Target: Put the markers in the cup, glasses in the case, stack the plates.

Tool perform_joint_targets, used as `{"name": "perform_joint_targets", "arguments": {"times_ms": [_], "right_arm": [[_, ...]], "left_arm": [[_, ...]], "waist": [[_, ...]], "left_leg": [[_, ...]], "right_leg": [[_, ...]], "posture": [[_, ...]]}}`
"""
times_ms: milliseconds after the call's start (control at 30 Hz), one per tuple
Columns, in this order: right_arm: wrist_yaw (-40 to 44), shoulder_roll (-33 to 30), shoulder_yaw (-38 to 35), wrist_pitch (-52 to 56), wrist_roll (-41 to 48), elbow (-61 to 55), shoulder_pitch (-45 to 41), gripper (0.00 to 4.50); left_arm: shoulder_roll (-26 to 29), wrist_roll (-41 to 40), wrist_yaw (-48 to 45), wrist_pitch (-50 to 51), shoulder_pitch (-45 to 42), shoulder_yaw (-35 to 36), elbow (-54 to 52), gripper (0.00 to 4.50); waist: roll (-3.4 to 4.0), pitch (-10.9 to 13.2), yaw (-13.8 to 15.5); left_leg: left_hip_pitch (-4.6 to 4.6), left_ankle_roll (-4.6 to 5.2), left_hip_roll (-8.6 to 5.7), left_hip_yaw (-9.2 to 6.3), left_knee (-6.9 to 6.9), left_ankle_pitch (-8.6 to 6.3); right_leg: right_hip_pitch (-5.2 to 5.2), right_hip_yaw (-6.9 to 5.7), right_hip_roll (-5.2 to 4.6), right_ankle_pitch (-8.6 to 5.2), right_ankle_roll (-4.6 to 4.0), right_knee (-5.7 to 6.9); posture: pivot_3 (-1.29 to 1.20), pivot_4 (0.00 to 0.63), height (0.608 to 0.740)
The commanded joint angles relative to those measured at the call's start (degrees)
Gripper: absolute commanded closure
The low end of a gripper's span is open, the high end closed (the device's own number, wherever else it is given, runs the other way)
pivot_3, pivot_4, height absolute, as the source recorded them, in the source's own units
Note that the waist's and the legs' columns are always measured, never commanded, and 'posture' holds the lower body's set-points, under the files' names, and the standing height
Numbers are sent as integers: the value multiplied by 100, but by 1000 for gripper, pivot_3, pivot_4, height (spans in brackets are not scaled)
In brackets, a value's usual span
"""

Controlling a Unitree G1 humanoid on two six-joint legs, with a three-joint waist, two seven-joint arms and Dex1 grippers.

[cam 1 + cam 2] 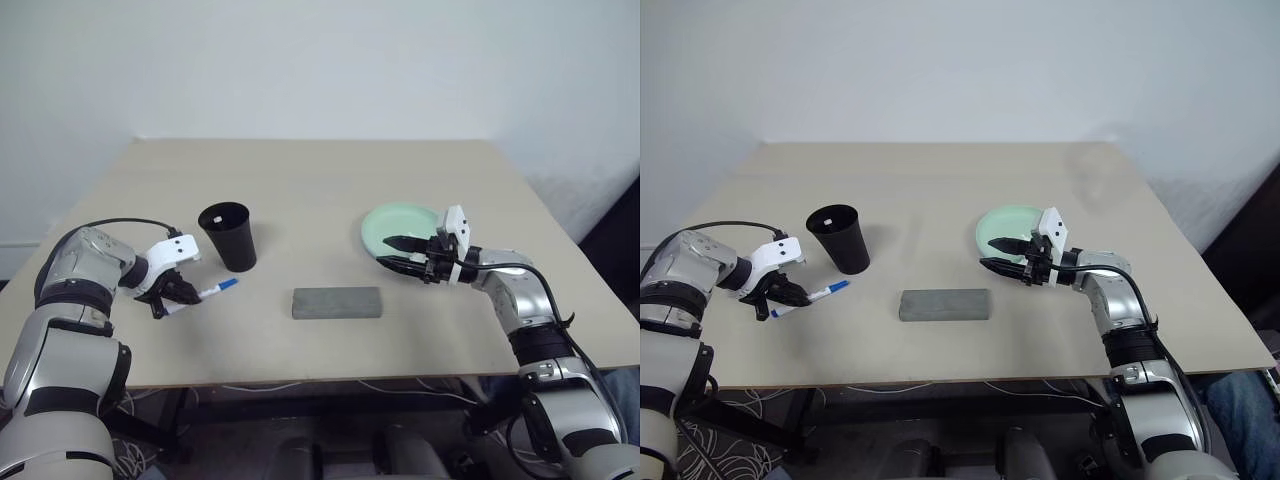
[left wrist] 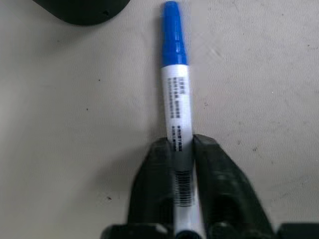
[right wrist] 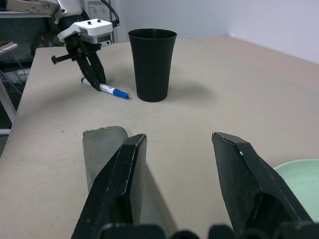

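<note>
Taking the cup point(image 1: 228, 236) as my landmark and reading left to right: my left arm reaches in from the table's left edge, wrist bent so the left gripper point(image 1: 180, 296) points steeply down at the tabletop, just left of and a little nearer to me than the cup; its fingers point(image 2: 154, 184) are pinched on the white barrel of the blue-capped marker point(image 1: 218, 288), which lies flat on the table point(image 1: 320, 180) with its cap aimed toward the cup's base; from the left wrist I see the barrel squeezed between both pads, cap end free.

The cup stands upright, and I can make out a small white end showing inside its rim; I cannot tell what it belongs to.

To the right of the cup and nearer to me lies the grey case point(image 1: 337, 302), flat, lid down, nothing touching it.

Well right of the cup sits the mint green plate point(image 1: 395, 226); my right arm comes in from the right with the forearm low, the right gripper point(image 1: 397, 252) level and pointing left over the plate's near rim, its fingers spread and holding nothing.
</note>
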Motion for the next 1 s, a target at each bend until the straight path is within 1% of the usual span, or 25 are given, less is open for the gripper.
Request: {"name": "perform_joint_targets", "arguments": {"times_ms": [33,133,267,367,467,567,700,767,867,1000], "right_arm": [[-18,-43,-96,-46,58,-132,-95,2210],[-2,-35,-88,-56,54,-96,-121,2210],[13,-37,-85,-60,56,-86,-128,2210],[29,-40,-72,-52,55,-93,-121,2210],[44,-46,-66,-49,52,-85,-124,2210],[57,-45,-55,-47,43,-62,-142,2210],[25,-26,-59,-86,21,-39,-178,2210],[-16,-19,-108,-71,54,-44,-255,2210],[-10,-38,-138,-49,90,-64,-319,2210],[92,-86,-140,5,148,-177,-403,2210]], "left_arm": [[-13,-49,-146,-43,-25,138,-29,4425],[-8,-200,-372,-87,113,236,-251,4425],[18,-516,-845,-1,434,458,-938,4425],[68,-936,-1129,207,971,691,-2101,4425],[52,-1330,-1133,542,1362,934,-3083,4425],[-211,-1918,-818,1270,1442,1353,-3887,4425],[-574,-2383,-143,1555,1370,1850,-4362,4425],[-829,-2638,403,1568,1242,2199,-4546,4425],[-1021,-2845,885,1544,1113,2489,-4626,4425],[-1218,-2833,1913,904,728,2933,-4215,4425]], "waist": [[0,0,0],[0,0,-1],[0,0,4],[1,0,-1],[1,0,2],[0,0,8],[1,0,-3],[1,0,-8],[1,0,-8],[1,0,-4]], "left_leg": [[0,0,0,0,0,0],[0,0,0,0,0,0],[-2,0,0,-2,0,0],[-3,0,-1,1,3,0],[-6,1,3,-1,6,0],[-11,1,3,-9,16,1],[-5,2,-1,-12,26,1],[5,2,0,-12,26,1],[9,2,1,-14,25,1],[12,1,1,-15,25,1]], "right_leg": [[0,0,0,0,0,0],[0,0,0,0,0,0],[0,0,-2,0,0,-1],[-1,3,-4,0,0,-1],[-2,4,-5,0,0,1],[-1,-1,-4,0,0,4],[9,1,-2,1,0,4],[16,2,-1,1,1,4],[17,2,5,2,1,10],[19,1,7,2,1,12]], "posture": [[0,0,721],[0,0,721],[0,0,721],[0,0,721],[0,0,721],[0,0,721],[0,0,721],[0,0,721],[0,0,721],[0,0,721]]}}
